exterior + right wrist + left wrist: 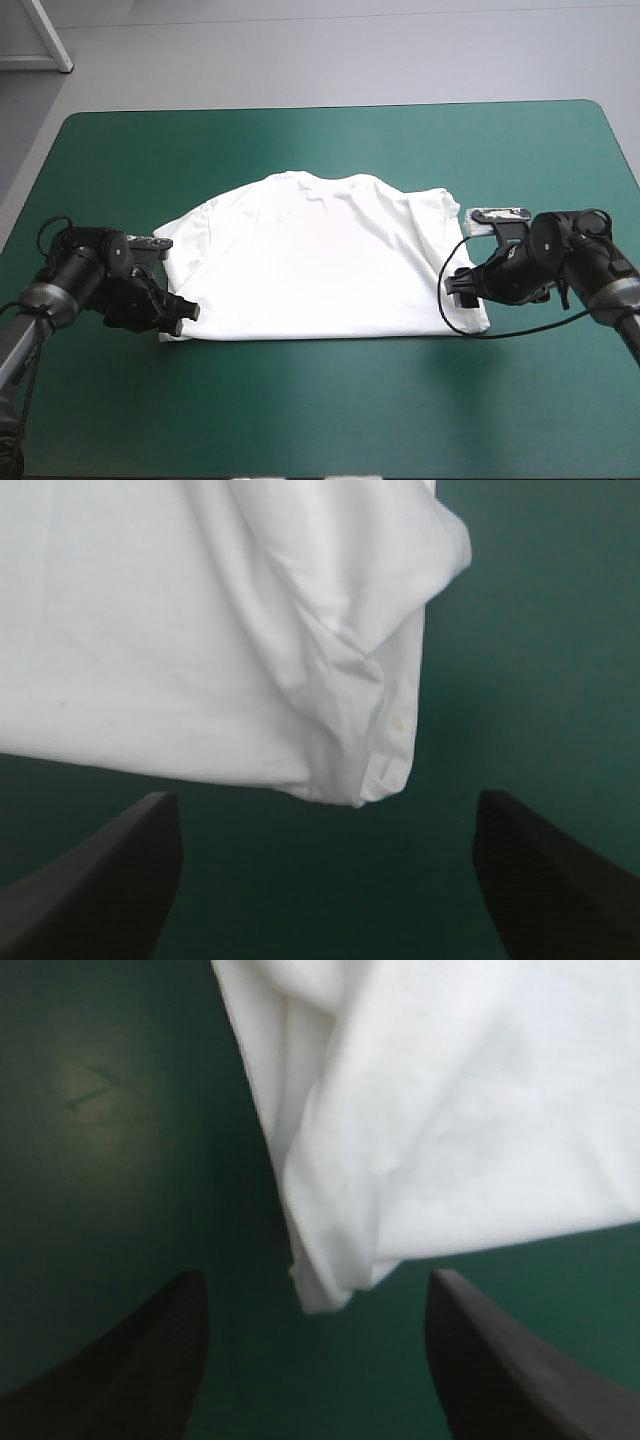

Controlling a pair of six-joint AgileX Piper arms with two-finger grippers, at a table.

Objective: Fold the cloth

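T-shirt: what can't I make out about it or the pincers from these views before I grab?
- High view: layers and sleeves beneath the T-shirt, hidden by its top sheet.
- High view: how the left pincer and right pincer stand, masked by their wrists.
- Left wrist view: all but one T-shirt corner, cut off by the edge.
- Right wrist view: likewise, one corner only.
- Both wrist views: pincer height above the teal-green cover.

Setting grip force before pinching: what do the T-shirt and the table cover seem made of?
T-shirt: thin, soft fabric, probably cotton knit, matte white; it drapes in soft creases and its corners roll in layers. Teal-green cover: a smooth sheet with a faint sheen, perhaps vinyl or rubber; a dull light patch reflects in the left wrist view. Neither is certain.
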